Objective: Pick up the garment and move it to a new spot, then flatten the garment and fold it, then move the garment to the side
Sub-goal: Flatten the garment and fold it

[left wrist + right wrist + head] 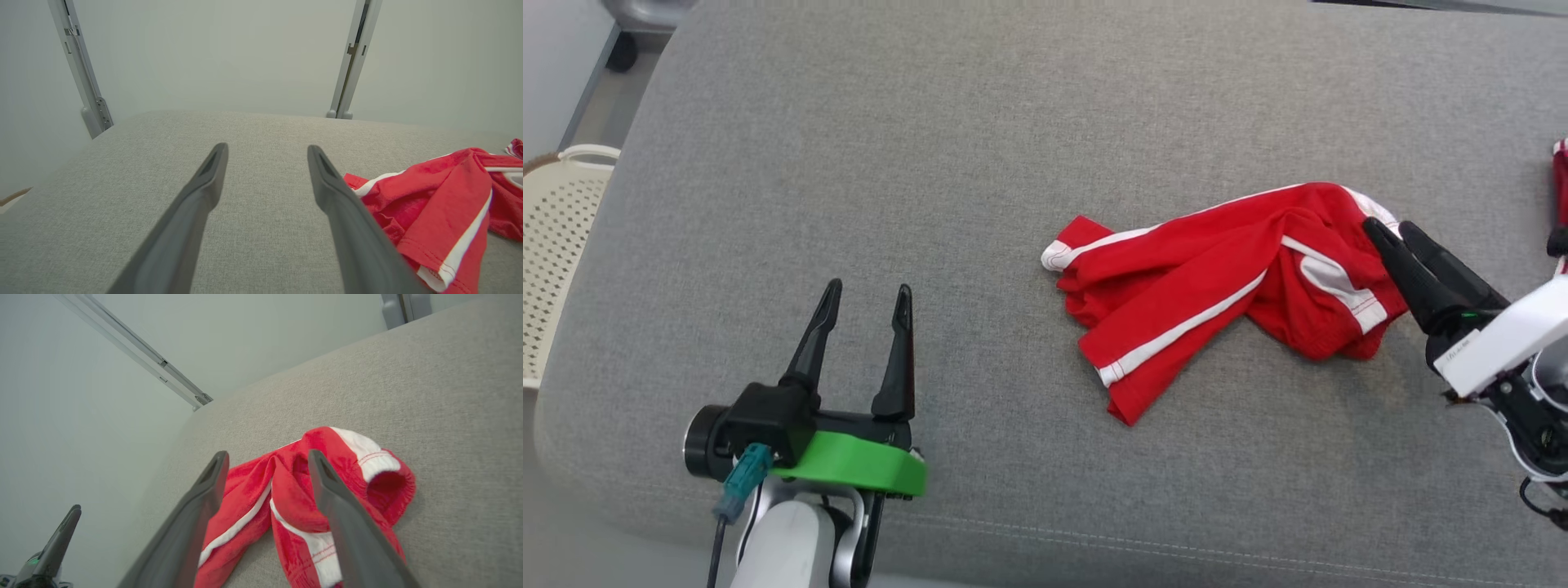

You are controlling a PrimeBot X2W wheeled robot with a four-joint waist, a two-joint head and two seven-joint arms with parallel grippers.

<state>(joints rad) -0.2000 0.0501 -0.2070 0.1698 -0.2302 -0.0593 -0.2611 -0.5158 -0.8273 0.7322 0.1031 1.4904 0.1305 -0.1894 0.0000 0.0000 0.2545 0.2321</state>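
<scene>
Lying lengthwise left-to-right, crumpled garment (pixel 1217 269)

Home-like room: grey upholstered cushion (pixel 849 204), perforated basket (pixel 556 237), plain panelled walls (pixel 212 53).

Left claw (pixel 868 286) black-fingered with green collar (pixel 858 465), teal plug (pixel 739 482); right forearm (pixel 1511 339) white.
</scene>
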